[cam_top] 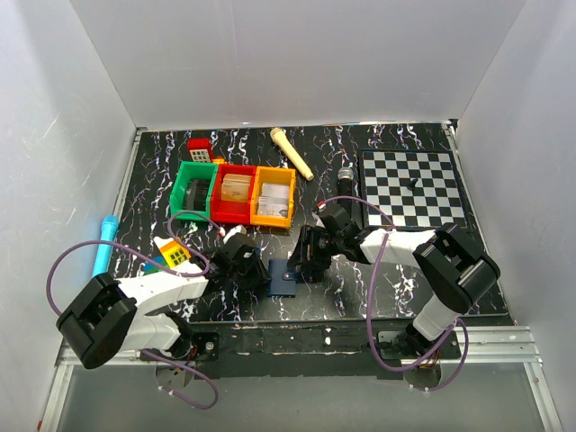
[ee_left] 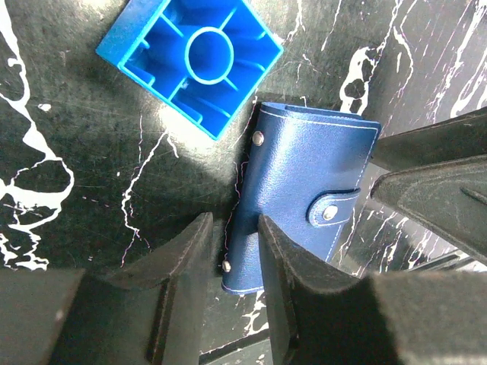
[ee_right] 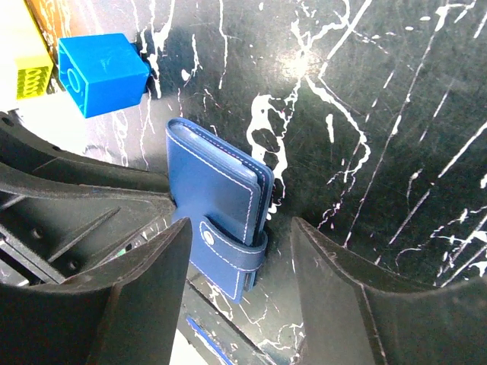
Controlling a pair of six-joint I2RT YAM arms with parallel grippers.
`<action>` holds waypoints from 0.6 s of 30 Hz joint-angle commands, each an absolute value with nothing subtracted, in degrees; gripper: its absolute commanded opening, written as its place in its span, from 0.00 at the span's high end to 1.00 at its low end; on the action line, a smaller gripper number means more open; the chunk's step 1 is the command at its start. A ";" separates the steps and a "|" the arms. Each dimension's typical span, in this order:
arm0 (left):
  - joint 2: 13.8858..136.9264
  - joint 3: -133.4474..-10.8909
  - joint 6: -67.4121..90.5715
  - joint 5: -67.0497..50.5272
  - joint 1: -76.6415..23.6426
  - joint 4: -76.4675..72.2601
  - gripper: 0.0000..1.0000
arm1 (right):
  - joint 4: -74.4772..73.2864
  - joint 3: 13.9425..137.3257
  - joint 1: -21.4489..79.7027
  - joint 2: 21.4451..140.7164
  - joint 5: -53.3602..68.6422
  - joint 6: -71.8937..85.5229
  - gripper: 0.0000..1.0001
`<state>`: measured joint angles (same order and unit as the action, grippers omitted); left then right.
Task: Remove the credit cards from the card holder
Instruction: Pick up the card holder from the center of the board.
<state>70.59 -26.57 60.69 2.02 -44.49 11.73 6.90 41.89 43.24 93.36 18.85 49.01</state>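
Well, your card holder point(ee_left: 304, 198) lies snapped shut on the bench point(ee_left: 76, 152). Left fingers point(ee_left: 183, 266) straddle its long edge, hiding a corner; pinching or not, you cannot tell. Right fingers point(ee_right: 144, 281) stand open around its tab end.

- You have a black, white-veined table point(cam_top: 396, 288).
- Your closed navy card holder point(cam_top: 283, 278) lies flat beside a blue toy block point(ee_left: 190, 59).
- Farther back sit a green bin point(cam_top: 183, 189), red bin point(cam_top: 232, 214), orange bin point(cam_top: 273, 219) and checkerboard point(cam_top: 396, 180).

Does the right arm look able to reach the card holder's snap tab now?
Probably yes: the right gripper hangs open astride the card holder at its snap tab, with nothing between; the left gripper sits at the opposite edge.
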 commanded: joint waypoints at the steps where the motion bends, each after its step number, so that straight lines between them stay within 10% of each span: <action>1: 71.36 -25.31 60.47 1.32 -44.82 11.60 0.70 | 5.98 41.58 43.24 93.08 19.25 47.20 0.35; 18: 73.21 -24.70 60.56 0.00 -45.00 9.32 0.72 | 8.09 41.66 42.45 94.75 19.07 47.90 0.48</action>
<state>72.05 -25.91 60.93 0.12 -44.60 7.81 7.68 41.45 42.76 93.86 19.46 48.88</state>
